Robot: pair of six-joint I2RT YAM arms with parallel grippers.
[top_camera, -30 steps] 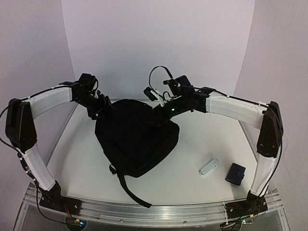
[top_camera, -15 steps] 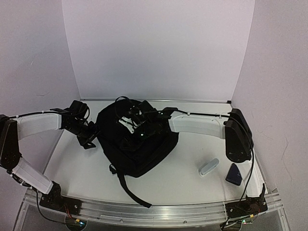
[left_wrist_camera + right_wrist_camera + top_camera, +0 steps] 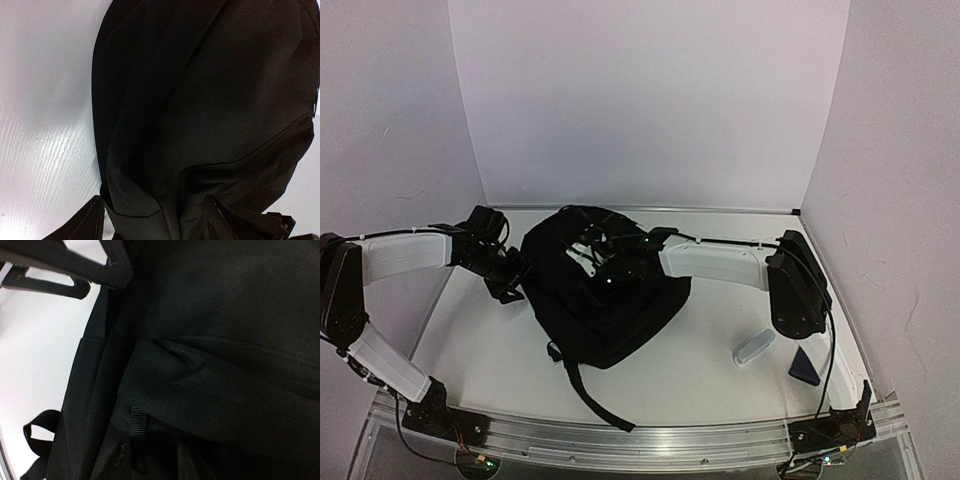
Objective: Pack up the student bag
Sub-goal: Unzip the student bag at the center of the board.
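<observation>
A black webbing strap [image 3: 590, 398] trails toward the near edge from the student bag [image 3: 620, 320], a soft, slumped black backpack lying mid-worktop [image 3: 700, 390]. At its left edge the left fingers [image 3: 82, 225] stand wide, straddling a fold. Over its top, the right fingers [image 3: 90, 260] are slightly apart.

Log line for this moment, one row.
left gripper: at student bag left edge, fabric between jaws, grip unclear | right gripper: over bag top, slightly open | white object, blue pouch: on table, outside bag

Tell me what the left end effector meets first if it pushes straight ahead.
The student bag: its black fabric lies between the fingers of the left end effector, so contact looks immediate.
</observation>
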